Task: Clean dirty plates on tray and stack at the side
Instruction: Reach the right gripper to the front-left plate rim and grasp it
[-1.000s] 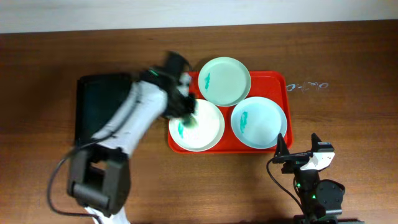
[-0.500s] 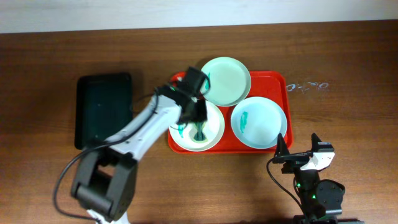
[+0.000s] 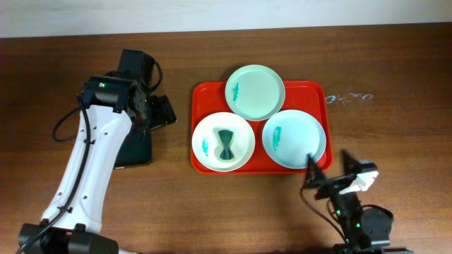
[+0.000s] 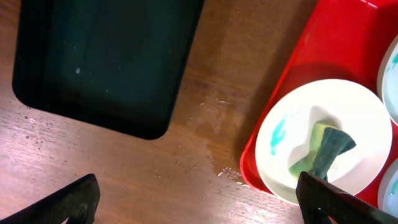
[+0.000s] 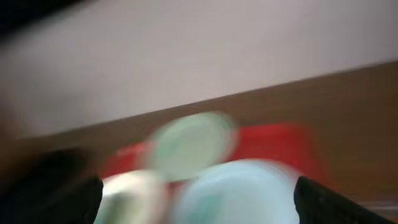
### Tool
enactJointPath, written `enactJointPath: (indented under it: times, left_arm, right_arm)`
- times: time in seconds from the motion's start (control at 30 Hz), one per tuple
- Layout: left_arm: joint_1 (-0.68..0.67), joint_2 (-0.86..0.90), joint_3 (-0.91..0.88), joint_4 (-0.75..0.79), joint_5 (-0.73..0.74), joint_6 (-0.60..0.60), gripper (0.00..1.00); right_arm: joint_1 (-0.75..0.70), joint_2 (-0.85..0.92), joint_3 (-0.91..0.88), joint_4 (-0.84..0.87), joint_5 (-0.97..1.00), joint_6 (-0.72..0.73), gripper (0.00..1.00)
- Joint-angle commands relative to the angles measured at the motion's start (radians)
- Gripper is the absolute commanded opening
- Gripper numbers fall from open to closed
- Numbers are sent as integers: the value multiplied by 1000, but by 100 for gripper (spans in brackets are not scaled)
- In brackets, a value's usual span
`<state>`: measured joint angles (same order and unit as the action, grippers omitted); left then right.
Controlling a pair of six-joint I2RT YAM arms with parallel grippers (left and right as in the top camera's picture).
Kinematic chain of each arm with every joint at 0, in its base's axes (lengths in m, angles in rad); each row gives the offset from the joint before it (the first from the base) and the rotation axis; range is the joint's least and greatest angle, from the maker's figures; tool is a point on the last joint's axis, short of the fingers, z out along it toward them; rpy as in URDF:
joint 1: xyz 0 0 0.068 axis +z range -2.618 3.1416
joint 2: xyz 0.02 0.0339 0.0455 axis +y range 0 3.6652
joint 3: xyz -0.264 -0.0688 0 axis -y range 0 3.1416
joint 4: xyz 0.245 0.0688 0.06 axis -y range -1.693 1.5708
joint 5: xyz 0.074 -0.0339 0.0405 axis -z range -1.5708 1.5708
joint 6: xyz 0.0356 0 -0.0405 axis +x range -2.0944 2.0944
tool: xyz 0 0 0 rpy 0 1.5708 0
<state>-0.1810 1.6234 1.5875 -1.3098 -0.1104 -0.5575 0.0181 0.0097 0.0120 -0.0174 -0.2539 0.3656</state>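
Overhead: tray point(image 3: 203, 95) flat on the brown table point(image 3: 395, 63), right of centre, long axis running left to right, long sides parallel with the table's far edge. Bright red, rectangular, rounded corners, raised rim. Inside it, covering most of the floor: pale mint plate point(image 3: 260, 95) at the far middle, jutting a little past the far rim; white plate point(image 3: 244, 134) at the near left; light blue plate point(image 3: 302, 144) at the near right. All three round and shallow, so no long axis to name. One small teal smear on each: left part of the mint, left part of the white, left of centre on the blue. On the white plate, a sponge point(image 3: 225, 144) (or a pinched wad of cloth, hard to say), green and dark teal, waisted like a bow tie, long axis far to near.

Left gripper point(image 3: 164, 111) above the bare wood between the black tray point(image 3: 135, 149) and the red one, apart from every plate. In the left wrist view, fingers point(image 4: 74, 199) at the two lower corners, spread wide, nothing between them.

Right gripper point(image 3: 330, 168) beside the tray's near right corner, pointing toward the tray. Right wrist view badly blurred; dark fingertips point(image 5: 50, 199) at both lower corners, apart, holding nothing.
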Motion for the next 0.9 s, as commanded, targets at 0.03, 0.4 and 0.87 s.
enactJointPath:
  times: [0.03,0.4,0.87]
  left_arm:
    - [3,5,-3,-5,-17,12,99]
    - [3,5,-3,-12,48,12,99]
    - [-22,5,-3,-9,62,13,100]
  right_arm:
    - [-3,-6,-6,250,-510,674,98]
    - [-33,501,1075,-795,-77,92,98]
    - [266,1676,1199,-689,-134,-78,40]
